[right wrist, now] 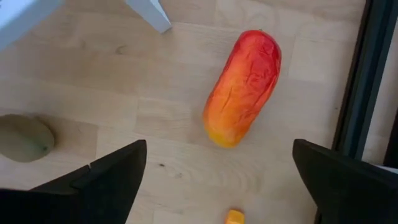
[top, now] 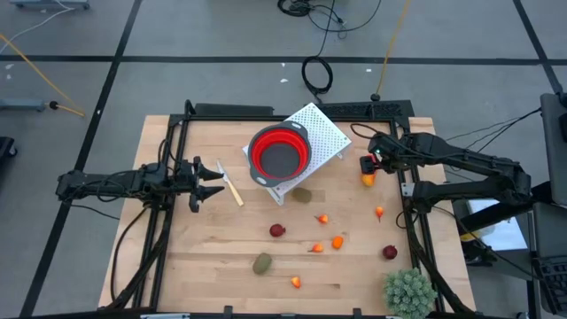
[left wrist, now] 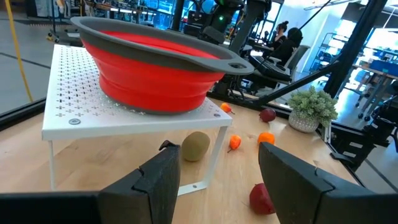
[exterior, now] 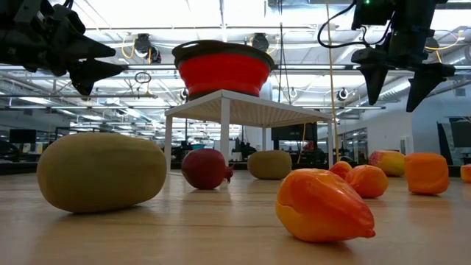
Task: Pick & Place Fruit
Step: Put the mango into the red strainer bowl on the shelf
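Under rack (left wrist: 134,118), olive fruit (left wrist: 195,145) half hidden; right claw (right wrist: 217,180) spread wide above red-orange fruit (right wrist: 242,87); left claw (left wrist: 217,180) apart, empty.

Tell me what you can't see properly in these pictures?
- Inside of the red bowl: the low view looks level at its wall, so its rim hides whatever may lie in it.
- Olive-brown fruit: cut off by the edge of the right wrist view.
- Dark red fruit: partly behind the left tool in the left wrist view.
- Small orange bits: too small in the high view to tell their kind.
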Robot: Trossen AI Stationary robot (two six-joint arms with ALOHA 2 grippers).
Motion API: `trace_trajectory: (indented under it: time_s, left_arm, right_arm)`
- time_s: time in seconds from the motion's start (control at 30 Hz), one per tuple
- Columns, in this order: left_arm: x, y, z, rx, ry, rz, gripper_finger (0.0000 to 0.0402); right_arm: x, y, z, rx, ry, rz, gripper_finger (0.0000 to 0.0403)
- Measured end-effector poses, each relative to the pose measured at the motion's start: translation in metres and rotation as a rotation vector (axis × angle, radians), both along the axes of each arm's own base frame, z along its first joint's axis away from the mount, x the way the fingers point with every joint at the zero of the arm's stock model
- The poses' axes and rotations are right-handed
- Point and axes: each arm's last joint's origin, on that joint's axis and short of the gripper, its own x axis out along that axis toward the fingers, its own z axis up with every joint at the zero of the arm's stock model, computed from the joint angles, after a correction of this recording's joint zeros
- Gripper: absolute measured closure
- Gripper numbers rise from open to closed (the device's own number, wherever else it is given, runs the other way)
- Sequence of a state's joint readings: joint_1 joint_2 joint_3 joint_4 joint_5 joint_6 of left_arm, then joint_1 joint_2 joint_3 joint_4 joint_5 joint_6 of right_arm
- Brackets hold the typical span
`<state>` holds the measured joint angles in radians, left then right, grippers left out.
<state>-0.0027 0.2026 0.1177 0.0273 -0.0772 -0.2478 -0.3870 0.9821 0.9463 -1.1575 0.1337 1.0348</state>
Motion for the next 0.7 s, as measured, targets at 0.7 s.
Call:
trace_trajectory:
  time_s: [0.7]
  left_arm:
    - [0.0, 0.0, 0.0, -0.002, 0.0, 0.0, 0.0188]
  right_arm:
    - [0.027, -0.014, -0.024, -0.01, 0.139, -0.085, 0.0009]
